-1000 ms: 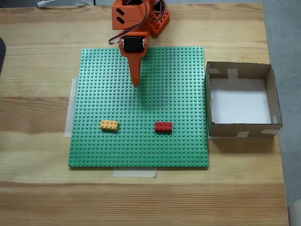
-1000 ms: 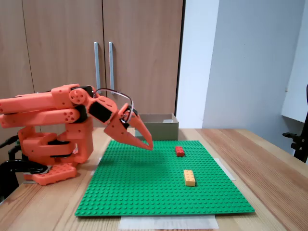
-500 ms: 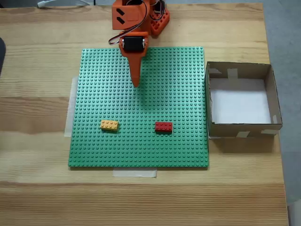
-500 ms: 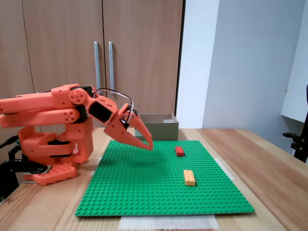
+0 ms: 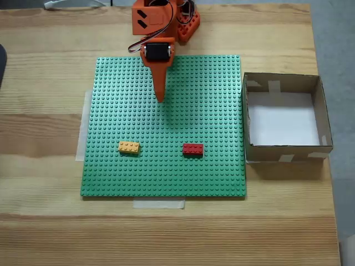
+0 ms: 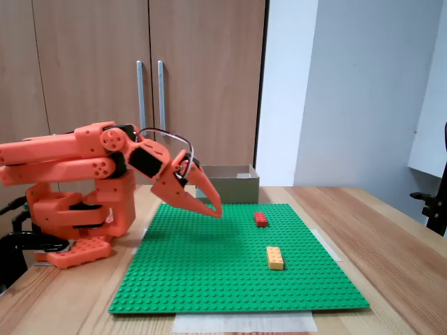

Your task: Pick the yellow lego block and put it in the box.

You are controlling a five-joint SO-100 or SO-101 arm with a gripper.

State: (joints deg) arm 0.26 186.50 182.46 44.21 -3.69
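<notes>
The yellow lego block (image 5: 128, 147) (image 6: 275, 257) lies flat on the green baseplate (image 5: 211, 100) (image 6: 209, 272), toward its front left in the top-down fixed view. The box (image 5: 286, 149) (image 6: 230, 187), brown cardboard with a white floor, stands just off the baseplate's right edge and holds nothing. My orange gripper (image 5: 161, 100) (image 6: 216, 211) hangs above the baseplate's back middle, fingers together in a point, holding nothing. It is well behind the yellow block and apart from it.
A red brick (image 5: 193, 148) (image 6: 260, 219) sits on the baseplate to the right of the yellow one. The arm's orange base (image 5: 166, 19) (image 6: 77, 223) stands at the table's back edge. Tape strips hold the baseplate to the wooden table (image 5: 44, 221).
</notes>
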